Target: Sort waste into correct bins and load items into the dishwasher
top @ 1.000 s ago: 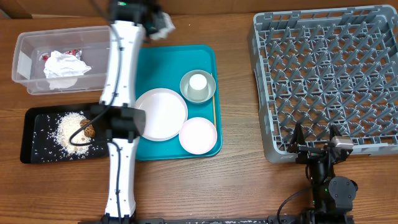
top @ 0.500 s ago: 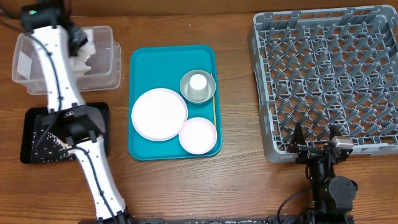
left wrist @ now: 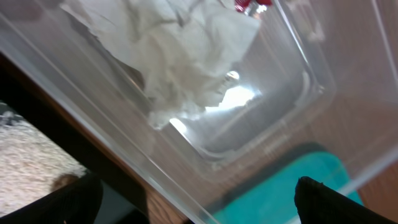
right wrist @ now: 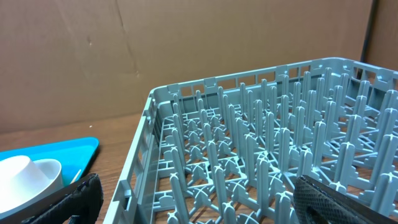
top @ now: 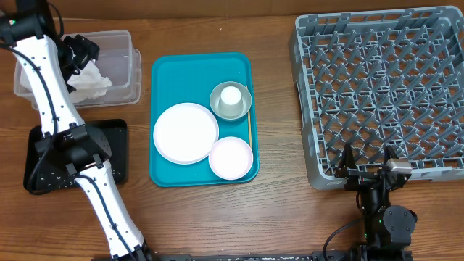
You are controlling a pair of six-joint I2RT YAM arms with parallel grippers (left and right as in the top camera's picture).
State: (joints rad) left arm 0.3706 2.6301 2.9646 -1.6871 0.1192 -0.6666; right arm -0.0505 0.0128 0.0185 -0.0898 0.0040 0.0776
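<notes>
My left gripper [top: 78,52] hangs open over the clear tub [top: 123,43], holding nothing; its fingertips [left wrist: 68,200] frame the tub's near wall. Crumpled white napkins [left wrist: 180,62] lie in the tub beside a red wrapper [left wrist: 249,5]. The black tray [top: 116,148] holds rice crumbs [left wrist: 28,162] and a brown lump [left wrist: 62,182]; my arm hides much of it from above. A white plate [top: 186,133], a pinkish dish [top: 231,157], a grey bowl [top: 242,93] holding a white cup [top: 230,97] and a wooden stick [top: 249,130] rest on the teal tray [top: 167,72]. My right gripper [top: 366,163] stands open at the grey dish rack's [top: 380,94] front edge.
The left arm's white links [top: 51,94] stretch over the black tray and the tub's left half. Bare wood separates the teal tray from the rack. In the right wrist view the rack pegs [right wrist: 261,143] fill the middle, with the cup [right wrist: 15,171] at far left.
My left arm swung left from above the teal tray to the clear tub. Its jaws went from shut to open, and a white napkin now lies in the tub. The right arm stayed still.
</notes>
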